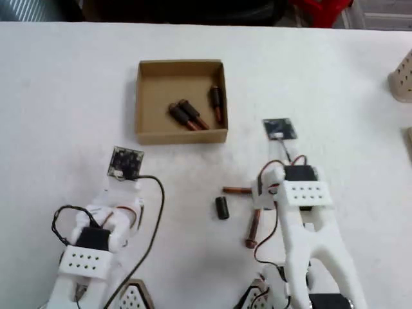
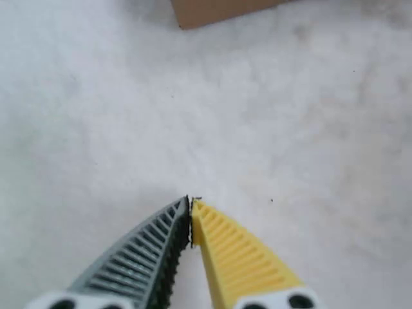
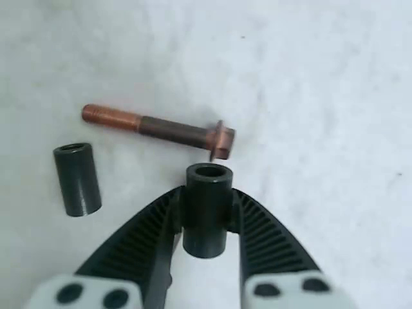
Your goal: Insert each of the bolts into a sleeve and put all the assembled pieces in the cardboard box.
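I count three assembled pieces (image 1: 193,112) in the box (image 1: 147,96) — two bolts (image 1: 237,190) and a loose sleeve (image 1: 222,207) are left, right gripper (image 3: 207,193) pinching another sleeve (image 3: 206,225), left gripper (image 2: 190,207) pressed together.

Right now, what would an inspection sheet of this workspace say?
Surface: white table.
Job's things: box holds three assembled pieces; two bolts and a loose sleeve lie on the table.
Clutter: beige object at the table's right edge.
Grippers: left gripper shut, empty; right gripper shut on held sleeve.
Cables: black cable loops from the left arm.
Surroundings: red object beyond the table.
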Robot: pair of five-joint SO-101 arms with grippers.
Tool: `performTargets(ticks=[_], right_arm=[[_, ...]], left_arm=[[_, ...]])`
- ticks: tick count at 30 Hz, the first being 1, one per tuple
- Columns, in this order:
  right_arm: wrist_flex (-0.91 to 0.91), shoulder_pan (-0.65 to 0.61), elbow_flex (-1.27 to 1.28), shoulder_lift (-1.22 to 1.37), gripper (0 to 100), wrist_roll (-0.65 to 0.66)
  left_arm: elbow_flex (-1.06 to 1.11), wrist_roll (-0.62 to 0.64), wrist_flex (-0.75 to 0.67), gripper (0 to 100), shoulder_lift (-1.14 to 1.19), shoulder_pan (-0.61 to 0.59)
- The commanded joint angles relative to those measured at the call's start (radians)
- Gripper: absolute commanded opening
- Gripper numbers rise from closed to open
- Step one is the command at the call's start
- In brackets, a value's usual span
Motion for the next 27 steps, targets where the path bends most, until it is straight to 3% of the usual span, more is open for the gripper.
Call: performTargets(ticks=[1, 4, 8, 14, 18, 27], right_arm=[[0.002, 0.114, -0.011, -0.044, 1.9, 0.015], [-0.028, 0.194, 0.008, -0.044, 1.9, 0.017], [-0.079, 0.295, 0.049, -0.044, 1.9, 0.018], [-0.179, 0.427, 0.141, -0.044, 1.9, 0.091], [-0.239, 0.530, 0.178, -0.044, 1.9, 0.109], [-0.351, 0.737, 0.209, -0.042, 1.9, 0.101]], left_arm=[[-0.078, 0.014, 0.025, 3, 0.002, -0.008], [-0.100, 0.095, 0.025, 3, 0.004, -0.008], [-0.157, 0.110, 0.021, 3, 0.088, -0.001], [-0.387, 0.109, 0.035, 3, 0.460, 0.058], [-0.568, 0.089, 0.135, 3, 0.725, 0.150], [-0.904, -0.462, 0.295, 3, 0.940, 0.275]])
